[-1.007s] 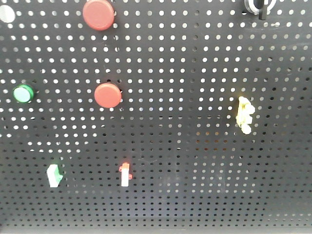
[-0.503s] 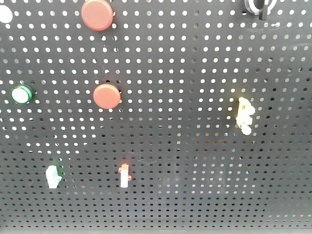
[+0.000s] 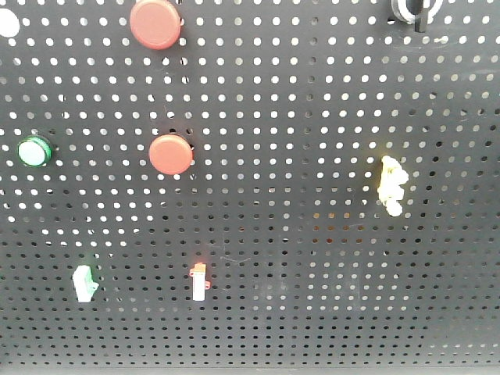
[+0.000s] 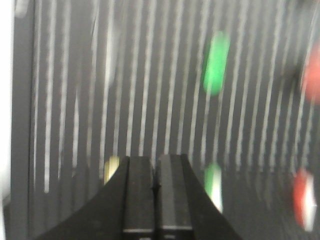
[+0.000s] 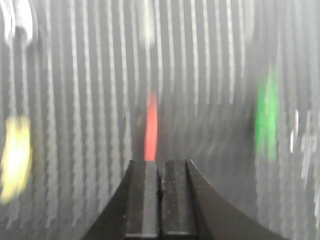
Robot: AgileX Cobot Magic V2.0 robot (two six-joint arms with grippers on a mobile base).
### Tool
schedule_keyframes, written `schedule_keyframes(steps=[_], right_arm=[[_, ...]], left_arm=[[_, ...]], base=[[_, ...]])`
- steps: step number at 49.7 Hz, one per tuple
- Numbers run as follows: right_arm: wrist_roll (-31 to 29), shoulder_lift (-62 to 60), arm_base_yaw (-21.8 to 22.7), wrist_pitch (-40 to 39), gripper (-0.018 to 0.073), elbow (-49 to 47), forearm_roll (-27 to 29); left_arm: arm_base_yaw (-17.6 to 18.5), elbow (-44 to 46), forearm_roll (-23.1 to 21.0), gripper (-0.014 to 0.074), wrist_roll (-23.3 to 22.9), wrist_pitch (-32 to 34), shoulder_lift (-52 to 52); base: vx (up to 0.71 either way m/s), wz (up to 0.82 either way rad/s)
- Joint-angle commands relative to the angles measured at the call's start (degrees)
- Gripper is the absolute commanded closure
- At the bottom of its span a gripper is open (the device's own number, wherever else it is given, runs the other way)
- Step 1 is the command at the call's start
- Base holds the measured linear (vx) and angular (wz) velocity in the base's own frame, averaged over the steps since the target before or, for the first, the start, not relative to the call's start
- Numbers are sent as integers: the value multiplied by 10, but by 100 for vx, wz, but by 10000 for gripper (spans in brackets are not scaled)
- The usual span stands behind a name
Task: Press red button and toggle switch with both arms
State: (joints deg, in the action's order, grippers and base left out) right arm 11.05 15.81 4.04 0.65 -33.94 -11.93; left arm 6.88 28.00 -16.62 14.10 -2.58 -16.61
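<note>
Two round red buttons sit on the black pegboard, one at the top [image 3: 156, 23] and one lower [image 3: 170, 154]. A small white toggle switch with a red tip [image 3: 200, 281] is mounted below them. Neither gripper shows in the front view. In the left wrist view, which is blurred by motion, my left gripper [image 4: 156, 160] is shut and empty, with red blurs [image 4: 304, 200] far to its right. The right wrist view is smeared too. There my right gripper [image 5: 160, 162] is shut and empty, and a vertical red streak [image 5: 151, 127] lies just above its left fingertip.
A green round button [image 3: 34, 151] is at the left of the board, a green-tipped white switch [image 3: 84, 281] at the lower left, and a yellow fitting [image 3: 391, 185] at the right. A white and black knob [image 3: 414, 9] is cut off at the top right.
Everything on the board has shifted very slightly left in the front view since a second ago. The green button and green-tipped switch look paler. No gripper has entered that view.
</note>
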Motion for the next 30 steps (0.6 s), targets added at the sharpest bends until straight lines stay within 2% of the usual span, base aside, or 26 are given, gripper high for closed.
schedule_keyframes(steps=[1, 7, 14, 21, 24, 27, 30], right_arm=[[-6, 81, 1, 1, 562, -106, -14], [6, 151, 1, 20, 562, -179, -1], [20, 187, 1, 17, 562, -209, 26], [20, 190, 1, 24, 562, -205, 38], [20, 190, 1, 45, 562, -205, 49], [20, 190, 1, 63, 562, -205, 52], [20, 191, 1, 82, 562, -205, 52]], left_arm=[[1, 126, -5, 594, 36, -20, -97], [1, 217, -6, 594, 34, -63, -174], [0, 263, -11, 594, 26, -72, -222], [1, 285, -72, 594, 20, -109, -229], [8, 302, -106, 594, 54, -138, -234], [30, 325, -163, 594, 152, -172, -248], [52, 348, -243, 594, 240, -198, -264]], base=[[0, 0], [0, 0], [0, 0], [0, 0], [0, 0], [0, 0], [0, 0]])
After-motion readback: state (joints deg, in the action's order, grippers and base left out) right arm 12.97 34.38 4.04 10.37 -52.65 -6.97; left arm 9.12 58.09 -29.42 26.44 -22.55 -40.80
